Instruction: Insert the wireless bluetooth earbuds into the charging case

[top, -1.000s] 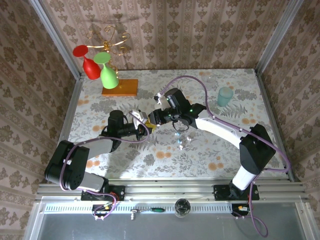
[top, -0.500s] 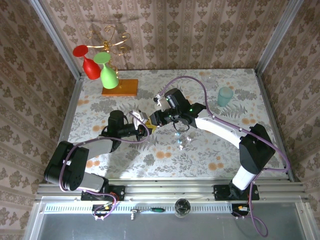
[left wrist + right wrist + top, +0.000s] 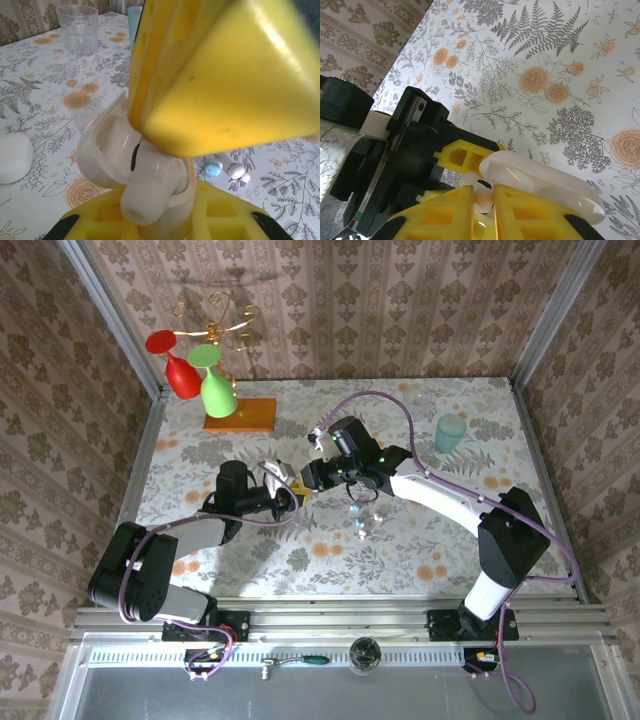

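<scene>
My left gripper [image 3: 283, 496] [image 3: 156, 212] is shut on the white charging case [image 3: 102, 157] [image 3: 540, 190] and holds it above the table's middle with its lid swung open. A white earbud [image 3: 150, 187] [image 3: 483, 195] with a dark mark sits partly in the case's cavity. My right gripper [image 3: 306, 483] [image 3: 484, 194] is closing on that earbud, its yellow fingers [image 3: 225, 80] pressing down from above the case. The two grippers meet tip to tip.
Two small light-blue pieces [image 3: 212, 168] and two small white pieces [image 3: 236, 171] lie on the floral table [image 3: 300, 550] under the right arm. A white pebble-like item [image 3: 12, 157], a clear glass [image 3: 77, 27], a teal cup [image 3: 450, 432] and a stand with red and green glasses [image 3: 205, 385] stand farther off.
The right gripper has closed partway. The left arm has held still with the case.
</scene>
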You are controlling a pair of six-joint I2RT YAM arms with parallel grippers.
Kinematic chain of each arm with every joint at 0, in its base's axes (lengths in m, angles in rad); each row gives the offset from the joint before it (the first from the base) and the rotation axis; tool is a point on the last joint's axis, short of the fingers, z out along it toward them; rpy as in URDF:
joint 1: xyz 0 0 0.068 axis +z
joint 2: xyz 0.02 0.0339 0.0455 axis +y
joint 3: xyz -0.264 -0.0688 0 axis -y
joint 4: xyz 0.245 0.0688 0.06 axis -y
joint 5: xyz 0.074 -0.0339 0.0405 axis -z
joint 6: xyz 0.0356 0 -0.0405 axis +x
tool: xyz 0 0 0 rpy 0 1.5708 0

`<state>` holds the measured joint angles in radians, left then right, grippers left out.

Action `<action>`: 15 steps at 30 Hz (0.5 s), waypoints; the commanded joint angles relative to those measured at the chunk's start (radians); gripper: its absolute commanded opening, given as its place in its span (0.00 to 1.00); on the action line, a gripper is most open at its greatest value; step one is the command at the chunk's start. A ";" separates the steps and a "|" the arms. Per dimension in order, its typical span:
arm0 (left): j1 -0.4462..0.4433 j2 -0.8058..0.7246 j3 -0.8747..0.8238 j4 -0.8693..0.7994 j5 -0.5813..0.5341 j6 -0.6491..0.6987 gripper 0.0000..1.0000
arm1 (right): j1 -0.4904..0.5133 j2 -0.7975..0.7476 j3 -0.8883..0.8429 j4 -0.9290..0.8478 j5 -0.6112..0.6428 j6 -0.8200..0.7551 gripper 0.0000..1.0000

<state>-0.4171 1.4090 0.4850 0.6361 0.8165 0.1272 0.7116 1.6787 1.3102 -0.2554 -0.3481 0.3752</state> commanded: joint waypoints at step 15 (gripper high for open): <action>-0.003 -0.012 0.036 0.020 0.061 0.000 0.00 | 0.003 0.072 0.053 -0.057 -0.099 -0.004 0.32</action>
<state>-0.4171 1.4090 0.4850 0.6121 0.8230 0.1272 0.7113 1.7218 1.3373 -0.2703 -0.3840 0.3786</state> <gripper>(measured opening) 0.204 0.319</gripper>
